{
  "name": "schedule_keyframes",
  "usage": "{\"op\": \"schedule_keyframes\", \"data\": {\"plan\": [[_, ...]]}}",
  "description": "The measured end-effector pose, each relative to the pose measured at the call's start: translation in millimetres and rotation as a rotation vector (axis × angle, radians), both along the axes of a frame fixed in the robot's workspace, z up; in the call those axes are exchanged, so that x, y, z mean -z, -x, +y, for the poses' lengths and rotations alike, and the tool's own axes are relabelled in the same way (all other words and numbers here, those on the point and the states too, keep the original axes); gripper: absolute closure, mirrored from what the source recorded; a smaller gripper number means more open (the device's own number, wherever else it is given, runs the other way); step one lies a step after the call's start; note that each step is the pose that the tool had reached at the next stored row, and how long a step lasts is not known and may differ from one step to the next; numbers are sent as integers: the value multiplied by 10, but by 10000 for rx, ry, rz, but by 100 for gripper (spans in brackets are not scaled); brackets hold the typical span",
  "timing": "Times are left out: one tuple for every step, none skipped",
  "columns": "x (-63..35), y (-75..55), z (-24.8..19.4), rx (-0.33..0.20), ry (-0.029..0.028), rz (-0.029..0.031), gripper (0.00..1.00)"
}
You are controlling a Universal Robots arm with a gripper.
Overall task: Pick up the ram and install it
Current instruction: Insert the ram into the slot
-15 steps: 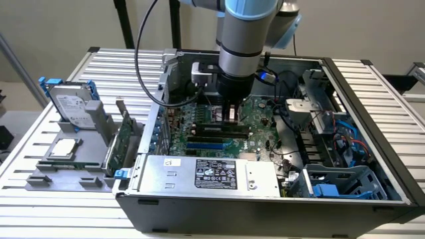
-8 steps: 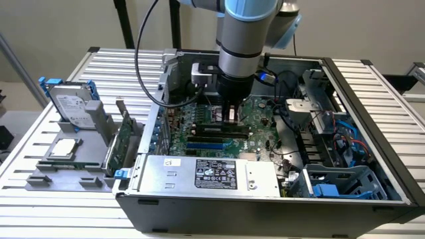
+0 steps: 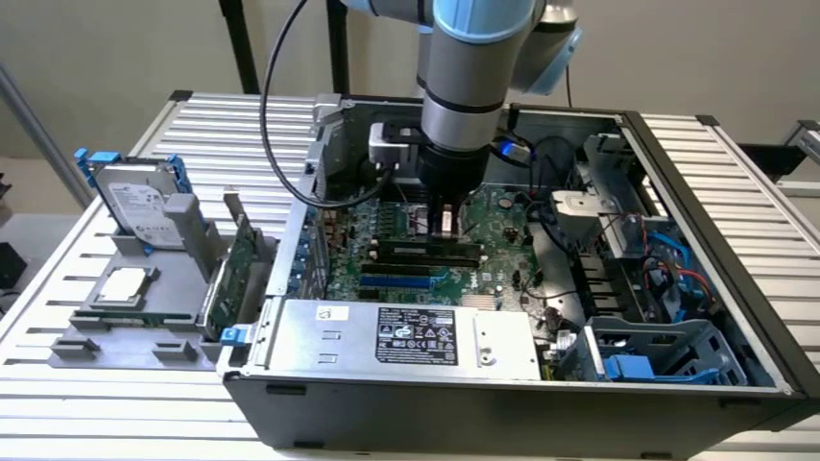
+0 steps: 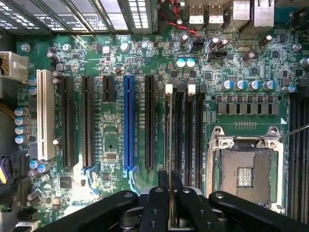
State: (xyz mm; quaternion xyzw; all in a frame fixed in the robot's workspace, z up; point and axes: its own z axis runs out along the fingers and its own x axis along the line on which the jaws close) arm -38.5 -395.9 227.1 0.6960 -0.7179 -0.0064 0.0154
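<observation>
gripper (image 4: 170,205) clamped on ram (image 4: 170,145) — edge-on over black motherboard slots (image 4: 186,130)

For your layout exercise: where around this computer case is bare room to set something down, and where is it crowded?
Free: slatted table beside the case, and its front corner below the grey holder. Crowded: inside the case, where the gripper holds the ram over the motherboard.

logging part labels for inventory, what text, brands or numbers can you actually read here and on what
None can be read for certain.
White label on the silver power supply box: print and symbols, too small.
White sticker on the grey hard drive: too blurred.
White lettering on the green motherboard: too small.
Slim green ram stick in the tool: edge-on, no text visible.
</observation>
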Motion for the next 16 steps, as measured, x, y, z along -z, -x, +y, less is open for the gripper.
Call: {"op": "schedule_keyframes", "data": {"plan": [[2,0,1,0,-1,0,100],[5,0,1,0,-1,-1,100],[7,0,2,0,-1,-1,100],[10,0,2,0,0,0,100],[13,0,2,0,1,0,100],[17,0,2,0,1,0,100],[21,0,2,0,0,0,100],[25,0,3,0,1,0,100],[28,0,3,0,1,0,100],[29,0,3,0,2,0,100],[30,0,4,0,1,0,100],[30,0,6,0,1,0,100],[30,0,10,1,1,0,100],[31,1,15,1,-1,-1,100],[31,0,19,0,0,0,100],[30,0,20,-1,0,0,100]]}}
